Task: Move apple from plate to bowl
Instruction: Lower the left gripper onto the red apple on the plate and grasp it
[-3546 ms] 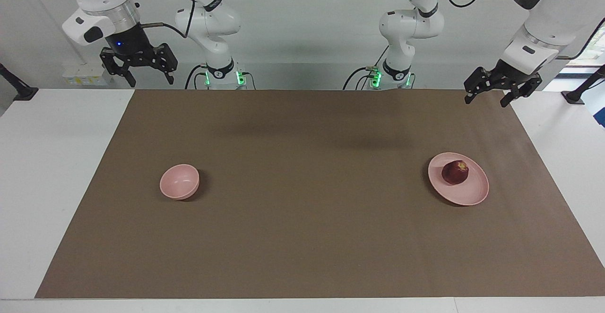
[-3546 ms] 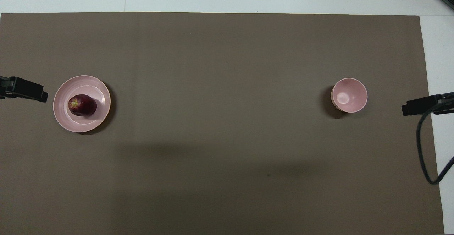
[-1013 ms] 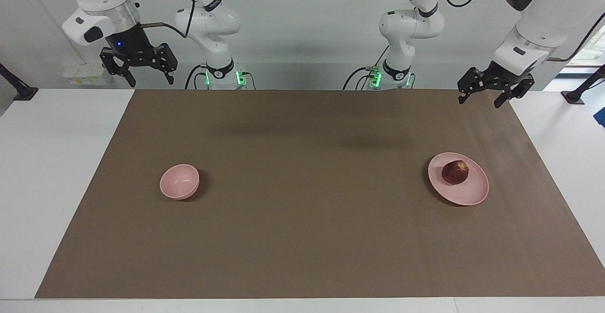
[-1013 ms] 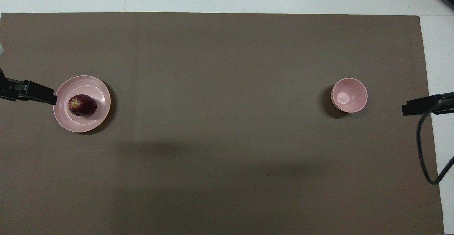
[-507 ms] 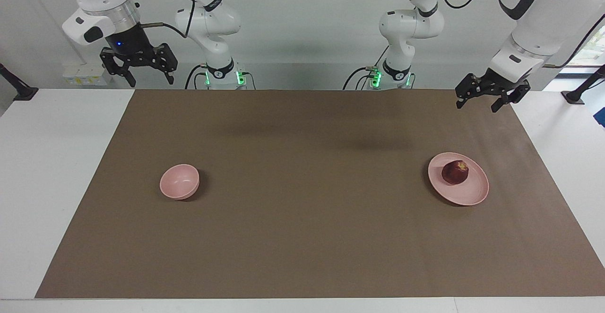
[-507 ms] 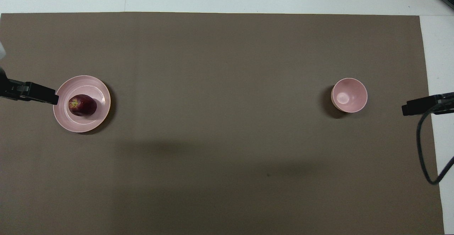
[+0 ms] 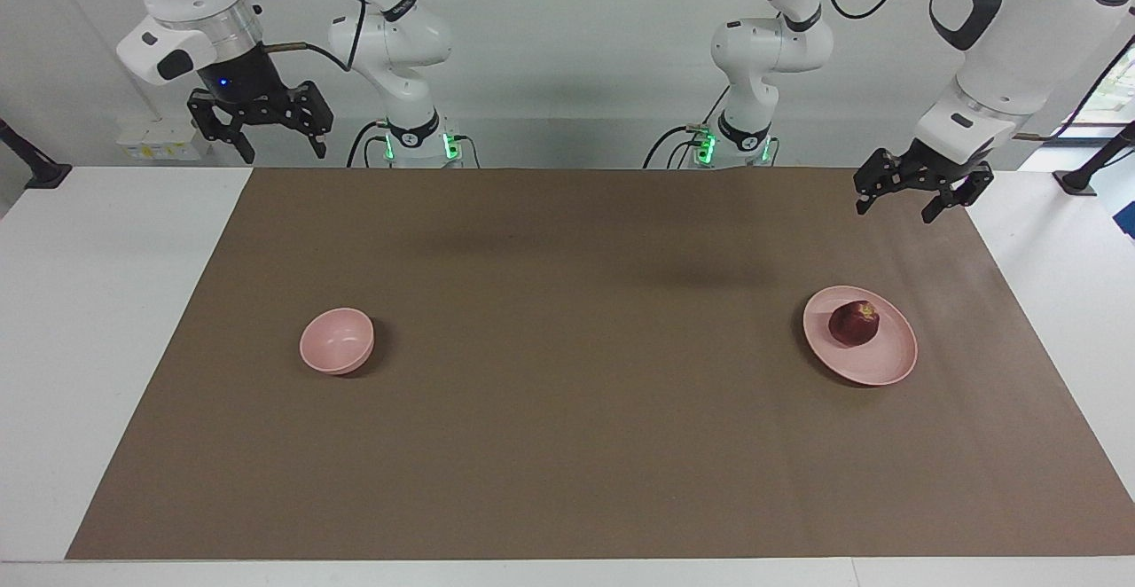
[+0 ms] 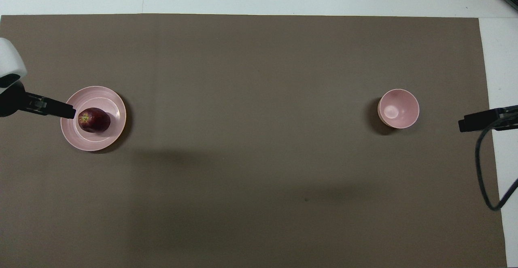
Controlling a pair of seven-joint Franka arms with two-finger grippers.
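The dark red apple [image 7: 854, 322] [image 8: 94, 120] lies on the pale pink plate [image 7: 880, 362] [image 8: 94, 143], toward the left arm's end of the table. Toward the right arm's end stands the small pink bowl [image 7: 337, 340] [image 8: 398, 109], with nothing in it. My left gripper [image 7: 894, 212] hangs open in the air over the brown mat, well above the plate and touching nothing. From above, one of its fingers [image 8: 54, 108] overlaps the plate's rim beside the apple. My right gripper [image 7: 282, 155] waits open and raised over the table's edge at its own end.
A brown mat [image 7: 567, 445] covers most of the white table [image 7: 89, 303]. A black cable [image 8: 483, 171] loops down by the right gripper at the mat's edge. Both arm bases stand at the robots' side of the mat.
The left gripper has drifted over the mat toward the plate, and from above its finger now reaches the plate's rim. The right arm, apple, plate and bowl have not moved.
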